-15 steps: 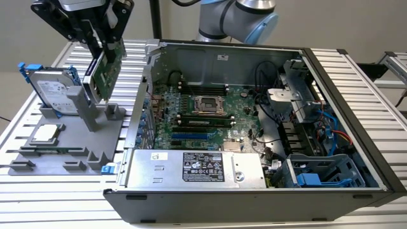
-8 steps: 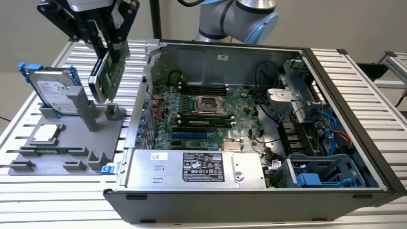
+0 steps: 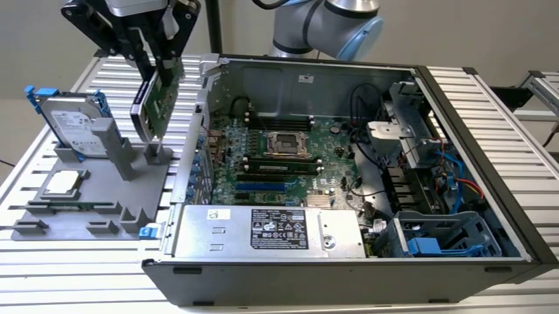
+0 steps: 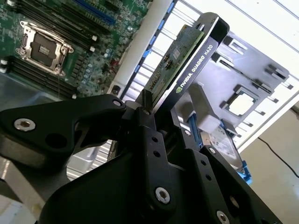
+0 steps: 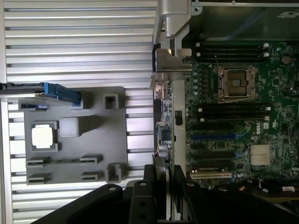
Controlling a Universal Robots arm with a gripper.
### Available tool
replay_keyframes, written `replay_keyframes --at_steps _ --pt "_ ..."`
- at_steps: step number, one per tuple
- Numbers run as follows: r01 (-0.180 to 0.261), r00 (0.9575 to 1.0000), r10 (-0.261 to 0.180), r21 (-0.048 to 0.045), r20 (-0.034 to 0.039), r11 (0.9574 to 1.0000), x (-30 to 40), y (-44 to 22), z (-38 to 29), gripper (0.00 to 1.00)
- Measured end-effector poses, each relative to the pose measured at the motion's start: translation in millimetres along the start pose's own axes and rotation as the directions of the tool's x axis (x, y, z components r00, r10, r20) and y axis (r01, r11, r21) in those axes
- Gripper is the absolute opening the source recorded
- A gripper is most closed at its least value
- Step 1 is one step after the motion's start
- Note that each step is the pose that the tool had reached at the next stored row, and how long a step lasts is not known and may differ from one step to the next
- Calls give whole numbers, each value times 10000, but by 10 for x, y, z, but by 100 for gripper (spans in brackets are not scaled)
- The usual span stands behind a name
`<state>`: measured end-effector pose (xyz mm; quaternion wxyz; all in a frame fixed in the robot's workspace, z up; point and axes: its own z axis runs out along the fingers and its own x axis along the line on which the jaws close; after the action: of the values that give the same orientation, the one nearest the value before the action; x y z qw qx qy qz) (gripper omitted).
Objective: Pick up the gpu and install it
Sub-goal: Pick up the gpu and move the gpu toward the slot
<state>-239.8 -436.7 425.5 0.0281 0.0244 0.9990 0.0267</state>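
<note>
Black gripper (image 4: 158,112) sits closest to the lens in the second wrist view. It is pinching the gpu (image 4: 187,60), with one finger (image 4: 149,135) on the green board face and the other on the black shroud face. The grip is at one end of the card, and the rest sticks out past the fingertips.

Card look: thin, flat, rectangular. One side is green circuit board with small components. The other is a black cooler shroud with light lettering along its edge (not reading it off). The first wrist view shows it edge-on, with the silver end bracket (image 5: 170,63) at the end away from the gripper.

Position, exterior view: gpu (image 3: 156,98) is held on edge, slightly tilted, under the gripper (image 3: 156,62). It is outside the open computer case (image 3: 472,131), just beside the case wall on the exterior view's left, over the gap between the wall and the grey parts fixture (image 3: 96,196). The card's lower end is close to a fixture post (image 3: 159,156); can't tell if they touch. It is not seated on the motherboard (image 3: 279,154), which lies flat inside the case.

On the fixture: hard drive (image 3: 74,124) in a blue frame, standing; square silver CPU chip (image 3: 63,183), lying flat. Both are apart from the card.
</note>
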Motion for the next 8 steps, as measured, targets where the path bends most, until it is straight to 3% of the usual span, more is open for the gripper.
replay_keyframes --at_steps 8 --pt "0 10000 0 0 0 10000 -107 5 6 0"
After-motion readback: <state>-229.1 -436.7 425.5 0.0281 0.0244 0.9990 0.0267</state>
